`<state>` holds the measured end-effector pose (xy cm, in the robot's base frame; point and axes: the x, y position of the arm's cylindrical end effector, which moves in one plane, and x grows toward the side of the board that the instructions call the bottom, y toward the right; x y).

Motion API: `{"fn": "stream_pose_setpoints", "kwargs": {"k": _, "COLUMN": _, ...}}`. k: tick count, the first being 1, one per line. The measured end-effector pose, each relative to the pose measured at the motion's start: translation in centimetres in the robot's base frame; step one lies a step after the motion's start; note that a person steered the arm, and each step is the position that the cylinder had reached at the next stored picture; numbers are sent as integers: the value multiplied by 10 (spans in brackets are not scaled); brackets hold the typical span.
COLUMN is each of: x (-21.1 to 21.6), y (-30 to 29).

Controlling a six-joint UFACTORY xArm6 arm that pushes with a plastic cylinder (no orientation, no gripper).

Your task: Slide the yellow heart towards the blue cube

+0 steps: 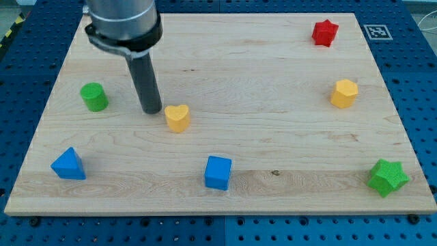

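Note:
The yellow heart (177, 117) lies left of the board's middle. The blue cube (218, 172) sits below and to the right of it, near the view's bottom edge of the board. My tip (151, 111) rests on the board just left of the yellow heart, a small gap apart from it. The dark rod rises from the tip to the arm's grey housing at the view's top left.
A green cylinder (94, 96) stands left of my tip. A blue triangular block (68, 164) is at bottom left. A red star (325, 32) is at top right, a yellow hexagonal block (344, 93) at right, a green star (388, 177) at bottom right. The wooden board (273, 75) ends close to these.

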<state>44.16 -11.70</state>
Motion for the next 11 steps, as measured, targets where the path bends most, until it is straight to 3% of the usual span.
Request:
{"fn": "stream_pose_setpoints", "kwargs": {"k": 2, "x": -18, "y": 22}}
{"fn": "stream_pose_setpoints", "kwargs": {"k": 8, "x": 70, "y": 53}}
{"fn": "stream_pose_setpoints", "kwargs": {"k": 11, "x": 66, "y": 42}}
